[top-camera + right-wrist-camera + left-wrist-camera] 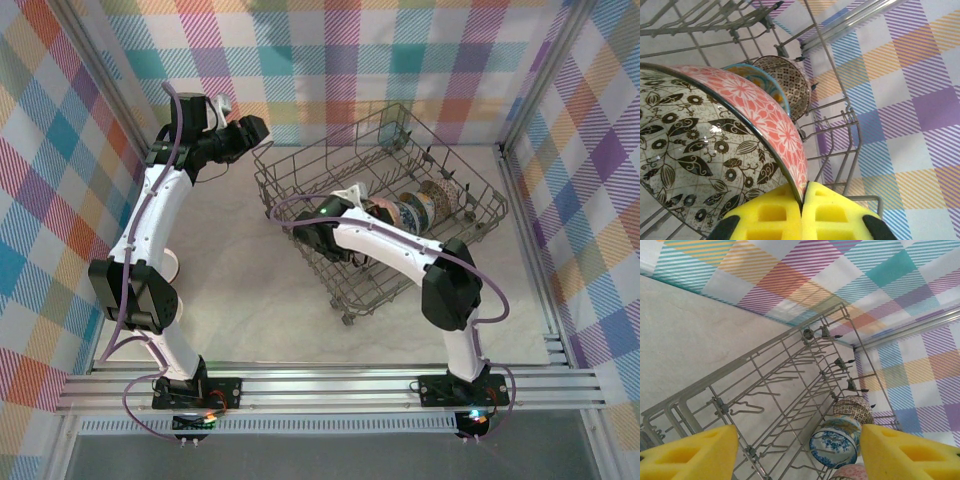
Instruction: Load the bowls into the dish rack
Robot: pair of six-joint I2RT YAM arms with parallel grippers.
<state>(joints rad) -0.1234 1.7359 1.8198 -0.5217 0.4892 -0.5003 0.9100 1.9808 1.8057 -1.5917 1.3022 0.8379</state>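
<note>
The grey wire dish rack (470, 215) stands askew at centre right. My right gripper (803, 192) reaches into it and is shut on the rim of a floral bowl (765, 117), red with white flowers outside and brown leaves inside. That bowl (378, 210) is held on edge over the tines. Behind it in a row are a blue-and-white bowl (835, 447) and a brown-patterned bowl (854, 409). My left gripper (799, 440) hangs open above the rack's left corner with nothing between its yellow pads (695, 452). From above, it (258, 138) sits at the back left.
Checked cloth walls (90, 150) close in the table on three sides. The rack's left half (765, 390) holds bare tines. A white rounded shape (172, 268) shows on the table, mostly hidden by the left arm. An aluminium rail (330, 385) runs along the near edge.
</note>
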